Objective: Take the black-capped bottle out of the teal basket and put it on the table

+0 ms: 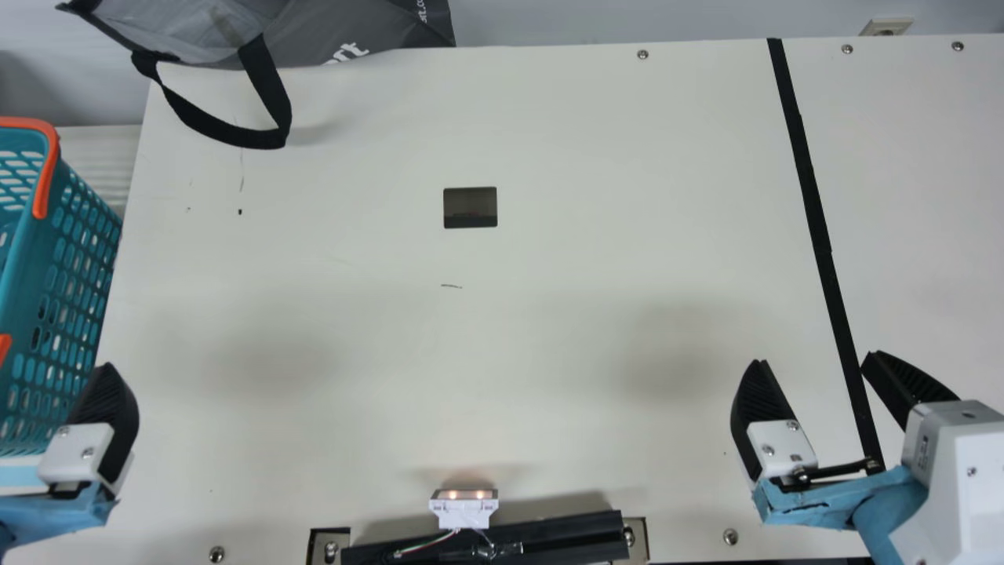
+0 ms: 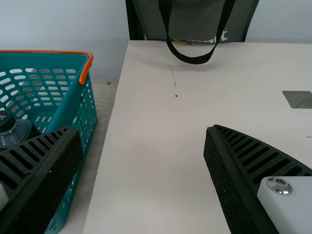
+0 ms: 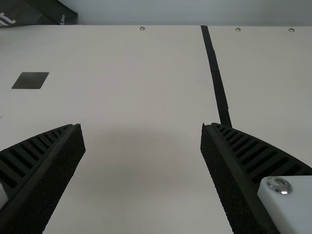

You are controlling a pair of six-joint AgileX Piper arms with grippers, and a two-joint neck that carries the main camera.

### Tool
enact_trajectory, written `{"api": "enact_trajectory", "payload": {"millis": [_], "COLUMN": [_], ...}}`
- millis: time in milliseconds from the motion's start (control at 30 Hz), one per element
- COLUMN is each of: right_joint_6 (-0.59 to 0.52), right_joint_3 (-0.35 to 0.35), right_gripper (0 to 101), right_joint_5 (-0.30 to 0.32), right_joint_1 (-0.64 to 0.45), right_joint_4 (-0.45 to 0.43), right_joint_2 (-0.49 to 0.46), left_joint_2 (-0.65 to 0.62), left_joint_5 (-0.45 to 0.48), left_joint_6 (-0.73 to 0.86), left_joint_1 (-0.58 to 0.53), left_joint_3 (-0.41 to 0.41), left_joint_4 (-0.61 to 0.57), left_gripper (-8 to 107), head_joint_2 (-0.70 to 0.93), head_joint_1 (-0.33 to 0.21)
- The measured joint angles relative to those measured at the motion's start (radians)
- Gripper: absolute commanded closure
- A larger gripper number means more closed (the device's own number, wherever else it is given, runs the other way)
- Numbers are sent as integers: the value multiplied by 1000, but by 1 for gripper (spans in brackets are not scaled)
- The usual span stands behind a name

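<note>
As left wrist suggests, bottle point(image 2: 15, 133), in basket point(image 2: 72, 105)

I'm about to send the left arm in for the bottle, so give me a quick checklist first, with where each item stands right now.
1. Black-capped bottle inside the teal basket: ok.
2. Left gripper open and empty: ok.
3. Left gripper lined up on the bottle: not ok, the bottle is outside the gap between its fingers.
4. Bare spot on the table for setting down: ok, the middle has room.
5. Right gripper away from the basket: ok, on the table's other side.
6. Bottle's full pose: cannot tell, partly hidden.
</note>
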Motion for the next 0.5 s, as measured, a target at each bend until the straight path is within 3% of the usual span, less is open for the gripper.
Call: {"api": "enact_trajectory", "payload": {"millis": [500], "right_joint_6": [0], "right_joint_3": [0], "right_gripper": [10], "right_joint_5": [-1], "right_joint_1": [0], "right_joint_4": [1], "right_joint_2": [0], "left_joint_2": [45], "left_joint_5": [-40], "left_joint_6": [-29], "left_joint_1": [28], "left_joint_3": [14], "left_joint_4": [22], "left_gripper": [-8], "head_joint_2": [0], "head_joint_1": [0]}}
